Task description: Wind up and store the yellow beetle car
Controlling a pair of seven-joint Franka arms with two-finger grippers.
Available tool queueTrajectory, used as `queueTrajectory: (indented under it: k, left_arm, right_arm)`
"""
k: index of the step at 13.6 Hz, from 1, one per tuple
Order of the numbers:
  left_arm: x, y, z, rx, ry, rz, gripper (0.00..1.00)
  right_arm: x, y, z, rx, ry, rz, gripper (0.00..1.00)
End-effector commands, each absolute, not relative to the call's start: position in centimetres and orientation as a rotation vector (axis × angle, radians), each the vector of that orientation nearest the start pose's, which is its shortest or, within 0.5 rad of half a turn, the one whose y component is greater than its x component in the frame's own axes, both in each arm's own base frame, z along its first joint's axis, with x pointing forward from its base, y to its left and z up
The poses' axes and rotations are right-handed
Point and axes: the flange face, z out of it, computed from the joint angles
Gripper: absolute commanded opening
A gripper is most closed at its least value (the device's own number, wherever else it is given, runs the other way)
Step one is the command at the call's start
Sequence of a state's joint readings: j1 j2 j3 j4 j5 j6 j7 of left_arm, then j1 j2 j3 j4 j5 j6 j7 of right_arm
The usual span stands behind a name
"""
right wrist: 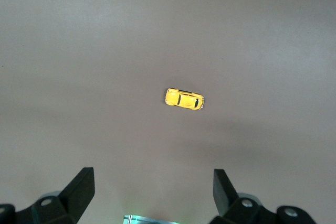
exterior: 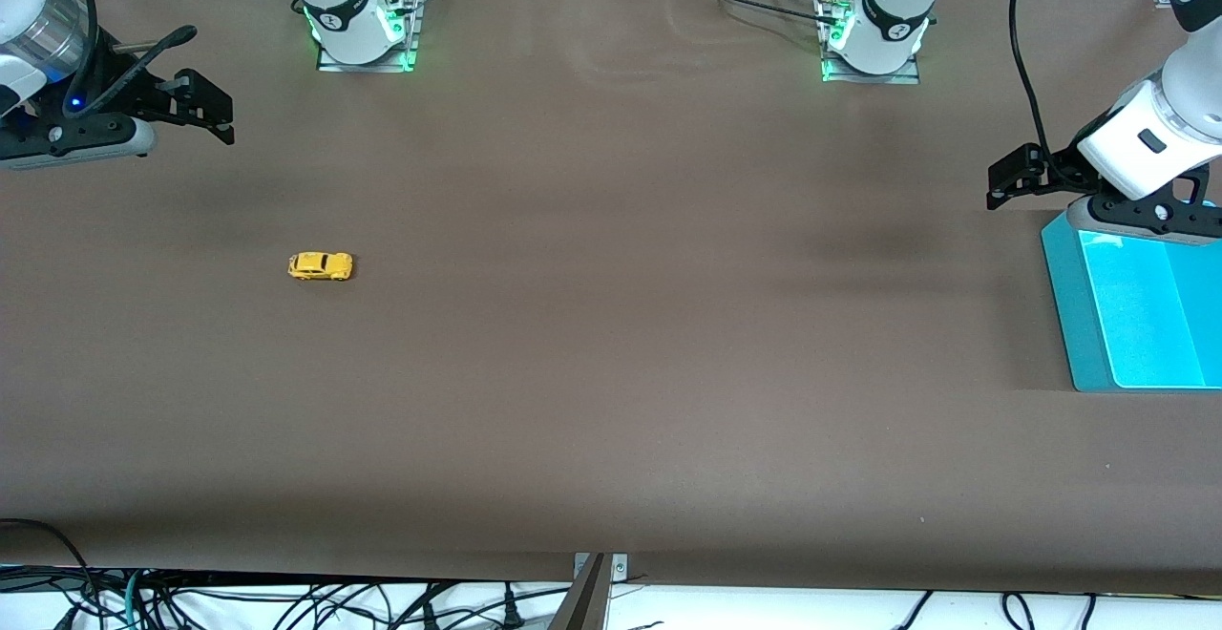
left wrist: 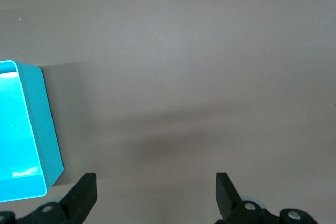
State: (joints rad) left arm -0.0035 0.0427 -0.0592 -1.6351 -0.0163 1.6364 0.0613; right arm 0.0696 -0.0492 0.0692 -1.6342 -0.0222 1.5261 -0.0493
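The yellow beetle car [exterior: 321,266] stands on its wheels on the brown table, toward the right arm's end. It also shows in the right wrist view [right wrist: 184,99], well clear of the fingers. My right gripper [exterior: 221,115] is open and empty, up in the air over the table's right-arm end, apart from the car; it shows in its own view too [right wrist: 153,177]. My left gripper [exterior: 995,186] is open and empty, held over the table beside the teal bin [exterior: 1064,305]; it shows in its own view too [left wrist: 156,182].
The teal bin's wall [left wrist: 47,124] is open-topped and shows nothing inside. The two arm bases [exterior: 363,38] [exterior: 874,48] stand at the table's edge farthest from the front camera. Cables [exterior: 286,606] hang below the nearest edge.
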Motion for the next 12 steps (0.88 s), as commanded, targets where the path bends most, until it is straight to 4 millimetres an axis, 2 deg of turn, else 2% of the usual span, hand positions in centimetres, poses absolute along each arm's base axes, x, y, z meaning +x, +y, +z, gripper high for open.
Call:
queueTrajectory:
  k: [1, 5, 7, 12]
  left_arm:
    - [57.0, -3.5, 57.9, -3.144, 0.216, 0.06, 1.0]
    - [57.0, -3.5, 57.9, -3.144, 0.219, 0.06, 1.0]
    - [57.0, -3.5, 57.9, -3.144, 0.219, 0.058, 1.0]
    - [57.0, -3.3, 57.9, -3.145, 0.214, 0.06, 1.0]
  right_arm:
    - [52.2, 7.0, 62.1, -3.155, -0.312, 0.079, 1.0]
    - [52.1, 7.1, 62.2, -3.155, -0.315, 0.079, 1.0]
    - [52.2, 7.2, 61.4, -3.147, -0.331, 0.091, 1.0]
    - [52.6, 7.4, 58.3, -3.082, -0.625, 0.097, 1.0]
